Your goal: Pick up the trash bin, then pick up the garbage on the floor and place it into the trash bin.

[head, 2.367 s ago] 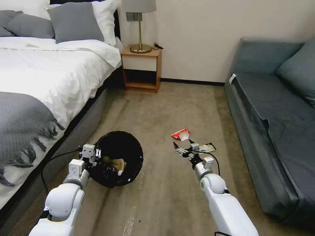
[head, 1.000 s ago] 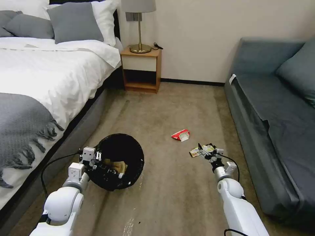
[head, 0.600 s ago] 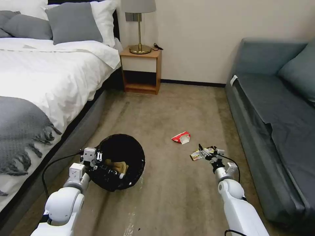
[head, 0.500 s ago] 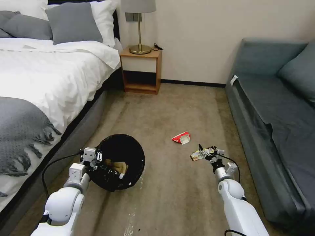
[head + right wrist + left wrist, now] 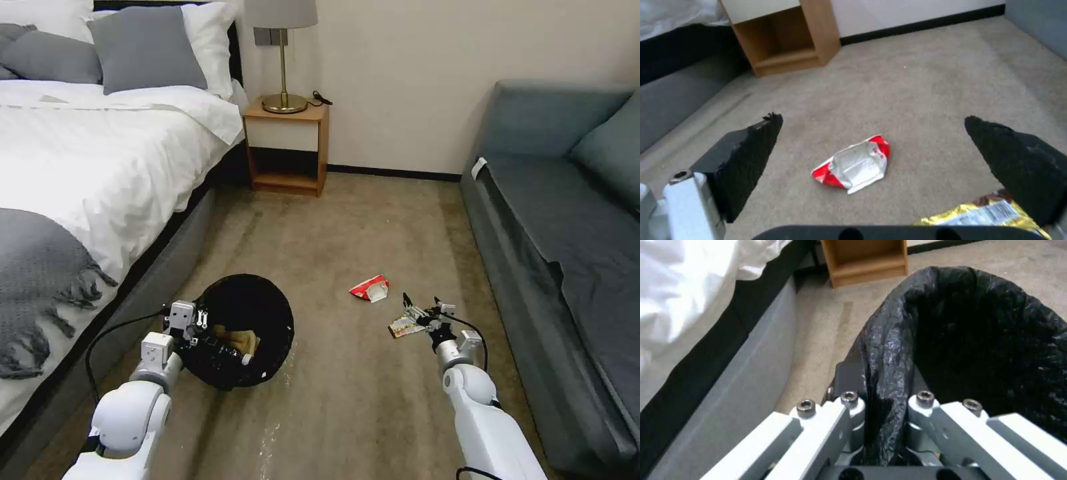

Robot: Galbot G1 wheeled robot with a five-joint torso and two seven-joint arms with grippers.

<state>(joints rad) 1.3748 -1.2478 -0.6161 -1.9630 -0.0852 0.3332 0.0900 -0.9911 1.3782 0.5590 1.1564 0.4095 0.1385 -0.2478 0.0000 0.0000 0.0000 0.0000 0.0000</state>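
The trash bin (image 5: pixel 263 313), lined with a glossy black bag (image 5: pixel 978 340), hangs tilted just above the carpet with my left gripper (image 5: pixel 200 328) (image 5: pixel 882 400) shut on its rim. A crumpled brown paper bag (image 5: pixel 240 339) lies inside it. On the carpet lie a red-and-white packet (image 5: pixel 369 288) (image 5: pixel 853 165) and a gold-and-black wrapper (image 5: pixel 402 327) (image 5: pixel 978 213). My right gripper (image 5: pixel 421 309) (image 5: pixel 872 118) is open, low over the floor, right above the wrapper, with the packet a little beyond its fingertips.
A bed (image 5: pixel 100 167) runs along the left, its grey base (image 5: pixel 729 380) close to the bin. A blue-grey sofa (image 5: pixel 567 233) lines the right. A wooden nightstand (image 5: pixel 287 143) (image 5: pixel 782 40) with a lamp stands at the far wall. Open carpet lies between.
My right gripper moved a little to the right, over the gold wrapper, and stays open. The camera moved a little, shifting the scene down. The left gripper keeps holding the bin.
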